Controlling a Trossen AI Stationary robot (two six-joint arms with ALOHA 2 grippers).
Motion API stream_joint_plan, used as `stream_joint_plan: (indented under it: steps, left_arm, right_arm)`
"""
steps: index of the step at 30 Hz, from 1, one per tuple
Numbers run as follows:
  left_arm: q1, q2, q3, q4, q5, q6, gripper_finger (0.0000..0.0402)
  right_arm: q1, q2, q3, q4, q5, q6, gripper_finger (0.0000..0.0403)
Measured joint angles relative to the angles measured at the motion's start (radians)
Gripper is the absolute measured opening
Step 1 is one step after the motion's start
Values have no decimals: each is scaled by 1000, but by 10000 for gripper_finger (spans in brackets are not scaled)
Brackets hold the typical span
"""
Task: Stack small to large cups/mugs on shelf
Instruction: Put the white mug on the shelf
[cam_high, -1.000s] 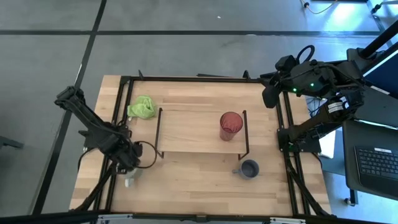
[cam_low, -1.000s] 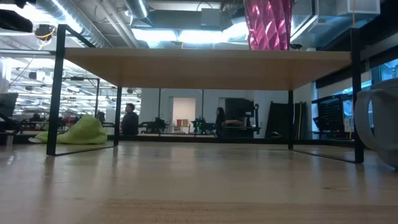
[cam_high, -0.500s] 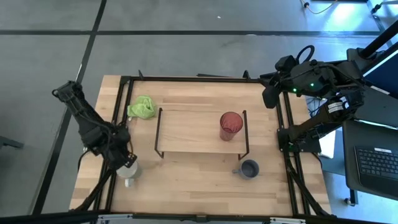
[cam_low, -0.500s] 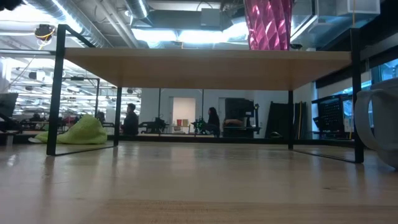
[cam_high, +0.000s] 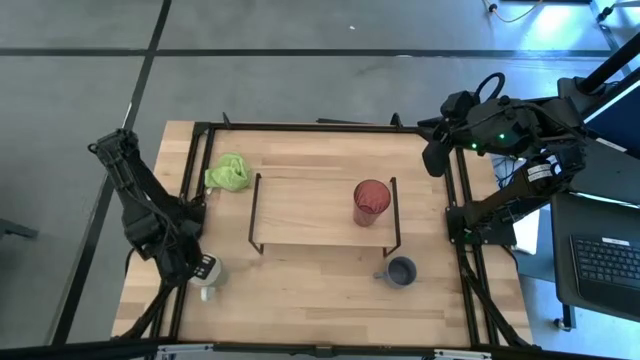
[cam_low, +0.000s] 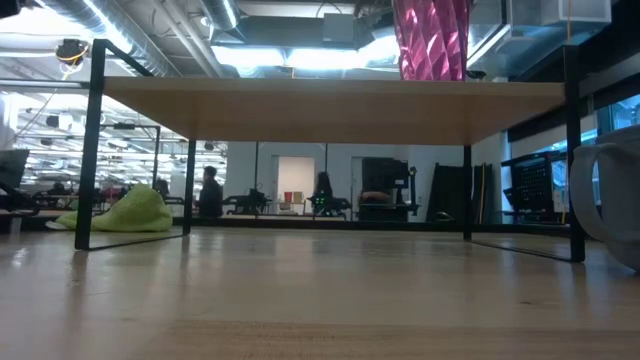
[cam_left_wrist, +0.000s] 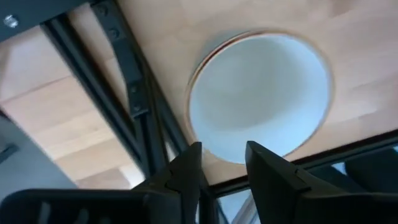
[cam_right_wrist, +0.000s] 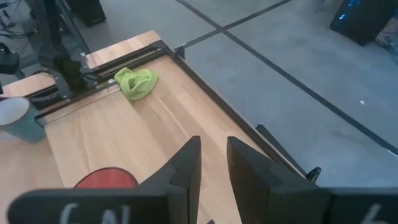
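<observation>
The white mug stands upright on the tabletop near its near-left corner; the left wrist view looks down into its mouth. My left gripper hovers just above it, open by a narrow gap, next to the mug's rim. The red tumbler stands on the right end of the shelf and shows in the low view. The grey-blue mug stands on the table in front of the shelf's right leg. My right gripper hangs high by the far-right corner, slightly open.
A green cloth lump lies at the shelf's far-left corner, also seen as the green cloth in the low view. Black frame rails run along the table's left edge close to the white mug. People move in the room behind.
My left gripper has drawn back from the shelf's near-left leg toward the table's near-left corner and now sits over the white mug. The mugs and the tumbler have stayed where they were.
</observation>
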Motion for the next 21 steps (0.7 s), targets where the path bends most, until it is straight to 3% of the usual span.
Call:
stream_joint_plan:
  steps: [9, 21]
  left_arm:
    - [-7, 55, 0, -38, 66, -26, 150]
    - [8, 69, -62, 33, 73, -47, 149]
  right_arm:
    - [0, 0, 0, 0, -4, -2, 79]
    - [0, 0, 0, 0, -30, 22, 79]
